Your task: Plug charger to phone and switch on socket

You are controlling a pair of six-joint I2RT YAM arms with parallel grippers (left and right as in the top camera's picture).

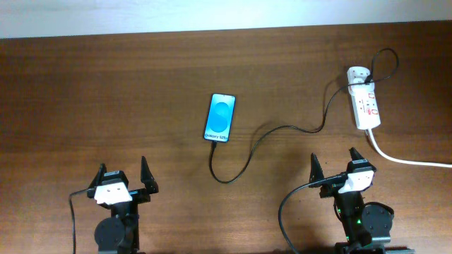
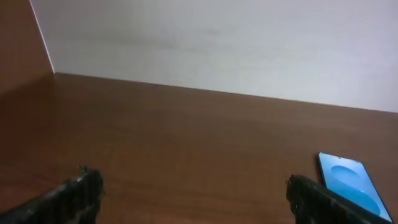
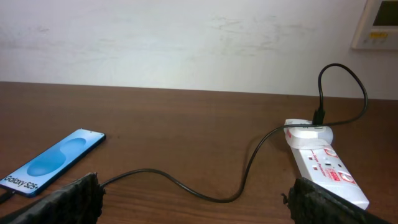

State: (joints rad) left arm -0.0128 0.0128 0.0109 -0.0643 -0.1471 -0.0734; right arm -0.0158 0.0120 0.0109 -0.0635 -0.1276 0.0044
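The phone (image 1: 219,117) lies face up mid-table, its blue-and-white screen lit; it also shows in the left wrist view (image 2: 351,186) and the right wrist view (image 3: 53,161). The black charger cable (image 1: 263,138) runs from the phone's near end in a loop to the white plug adapter (image 1: 357,74) seated in the socket (image 1: 366,106) at the far right. Cable (image 3: 186,186), adapter (image 3: 309,132) and socket (image 3: 326,168) also show in the right wrist view. My left gripper (image 1: 124,178) is open and empty near the front edge. My right gripper (image 1: 335,166) is open and empty, in front of the socket.
The socket's thick white cord (image 1: 406,159) runs off the right edge. A pale wall stands behind the table, with a white wall panel (image 3: 379,25) at the upper right. Bare wood (image 1: 106,92) lies to the phone's left.
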